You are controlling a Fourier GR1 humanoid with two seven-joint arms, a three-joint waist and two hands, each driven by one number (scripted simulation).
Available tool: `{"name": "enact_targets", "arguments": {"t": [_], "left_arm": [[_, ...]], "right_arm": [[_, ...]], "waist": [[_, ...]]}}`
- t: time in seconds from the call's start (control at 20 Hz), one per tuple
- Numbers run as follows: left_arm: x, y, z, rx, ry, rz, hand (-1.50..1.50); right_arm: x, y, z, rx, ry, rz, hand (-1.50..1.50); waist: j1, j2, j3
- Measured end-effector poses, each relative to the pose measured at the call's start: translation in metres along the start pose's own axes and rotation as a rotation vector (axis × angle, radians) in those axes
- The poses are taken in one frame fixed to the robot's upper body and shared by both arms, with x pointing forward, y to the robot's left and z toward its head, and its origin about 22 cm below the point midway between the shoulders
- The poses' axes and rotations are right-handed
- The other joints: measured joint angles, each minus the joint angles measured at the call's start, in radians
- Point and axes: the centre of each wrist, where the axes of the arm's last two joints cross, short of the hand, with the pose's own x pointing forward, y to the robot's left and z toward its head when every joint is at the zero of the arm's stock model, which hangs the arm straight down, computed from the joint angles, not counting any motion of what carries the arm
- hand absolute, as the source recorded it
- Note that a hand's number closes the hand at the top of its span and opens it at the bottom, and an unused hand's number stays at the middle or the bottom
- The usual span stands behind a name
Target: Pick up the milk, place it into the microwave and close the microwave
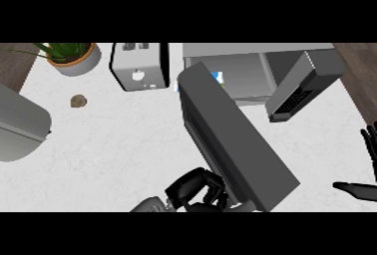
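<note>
**A:** What's closest to you?

**B:** My left hand [195,191], low against the bottom edge, just at the free corner of the microwave door [232,144]. My fingers [190,182] there are curled in, bunched against the door's edge. I can't see anything held inside them, so I'd call them clenched on nothing and pressing the door.

**A:** And the milk?

**B:** Inside the microwave [258,74], I think. Past the door's hinge end a small blue and white bit shows in the cavity; that looks like the milk [217,77], mostly hidden by the door. So picking up and placing look done. Closing is what's left: the door stands well swung out over the worktop [117,139].

**A:** Your other hand?

**B:** My right hand [361,189] rests at the edge to the right of the microwave door, released, holding nothing.

**A:** Anything in the way?

**B:** Nothing lies in the door's sweep that I can see. To the left of the microwave stands a toaster [138,67], beyond that a potted plant [74,57], and a small brown lump [79,101] sits on the worktop further left of the door. A grey rounded thing [18,124] is furthest left. All well apart from the door
</note>
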Motion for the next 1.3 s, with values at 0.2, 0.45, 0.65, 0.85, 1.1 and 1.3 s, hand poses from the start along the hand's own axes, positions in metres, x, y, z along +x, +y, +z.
{"name": "enact_targets", "arguments": {"t": [0.2, 0.45, 0.65, 0.85, 1.1, 1.3], "left_arm": [[0.004, -0.002, -0.006, 0.055, 0.013, -0.003, -1.5], [0.019, 0.001, -0.021, 0.094, -0.001, -0.019, 1.5], [0.03, 0.006, -0.032, 0.132, -0.014, -0.022, 1.5], [0.05, 0.015, -0.049, 0.173, -0.085, -0.045, 1.5], [0.072, 0.025, -0.068, 0.216, -0.14, -0.062, 1.5], [0.084, 0.036, -0.079, 0.256, -0.152, -0.078, 1.5]], "right_arm": [[0.005, 0.009, -0.014, 0.029, -0.036, -0.025, -1.5], [0.016, 0.015, -0.034, 0.078, -0.063, -0.05, -1.5], [0.024, 0.024, -0.048, 0.124, -0.084, -0.069, -1.5], [0.032, 0.031, -0.06, 0.17, -0.093, -0.083, -1.5], [0.046, 0.034, -0.078, 0.218, -0.121, -0.084, -1.5], [0.057, 0.038, -0.093, 0.237, -0.155, -0.097, -1.5]], "waist": [[-0.029, 0.004, -0.001], [-0.07, 0.009, -0.002], [-0.105, 0.014, -0.003], [-0.138, 0.019, -0.003], [-0.179, 0.028, -0.002], [-0.208, 0.039, 0.0]]}}
